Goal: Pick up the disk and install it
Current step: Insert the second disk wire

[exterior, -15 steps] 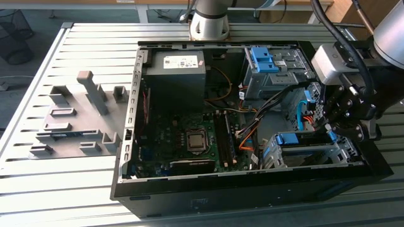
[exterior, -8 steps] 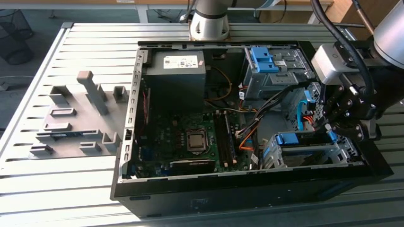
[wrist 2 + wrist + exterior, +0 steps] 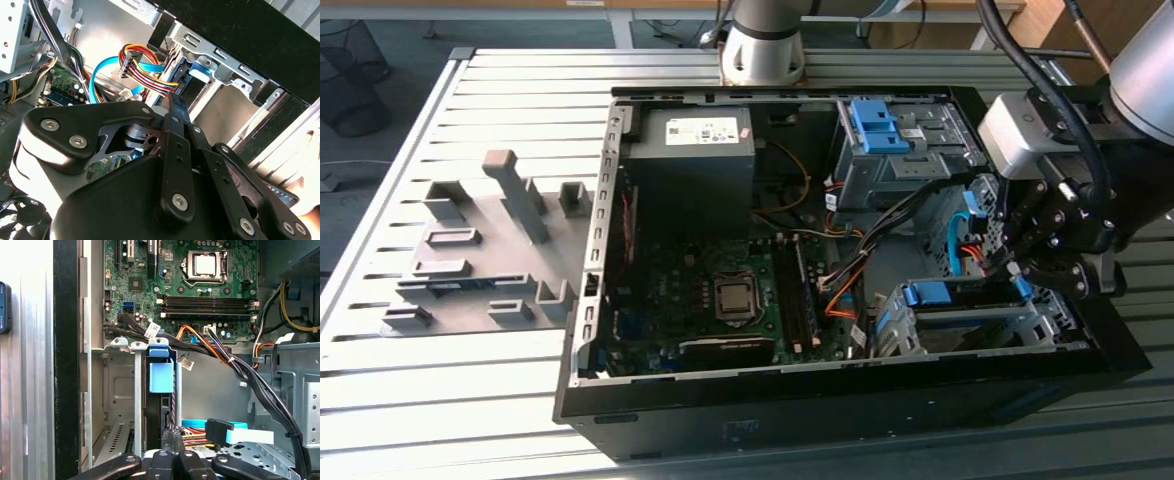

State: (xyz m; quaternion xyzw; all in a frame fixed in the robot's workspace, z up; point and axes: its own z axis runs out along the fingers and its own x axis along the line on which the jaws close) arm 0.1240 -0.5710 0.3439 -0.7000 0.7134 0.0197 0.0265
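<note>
The disk [image 3: 161, 377] stands on edge in the metal drive cage [image 3: 117, 390] at the case's front corner, its bright blue rail toward the motherboard. In the exterior view the disk [image 3: 942, 293] shows as a blue strip atop the cage [image 3: 987, 325], at the exterior view's right. My gripper [image 3: 172, 436] hangs just behind the disk's dark rear edge, fingers pressed together with the tips at that edge. In the second wrist view the gripper [image 3: 175, 102] points at the disk's blue rail [image 3: 200, 69]. I see nothing held between the fingers.
Coloured power wires [image 3: 197, 432] and a blue data cable [image 3: 107, 67] run right beside the gripper. Black cable bundles [image 3: 260, 385] cross the bay. A grey power-supply box [image 3: 698, 140], a blue latch piece [image 3: 878, 125] and the motherboard [image 3: 720, 295] fill the open case. Grey fixtures [image 3: 480, 250] stand outside.
</note>
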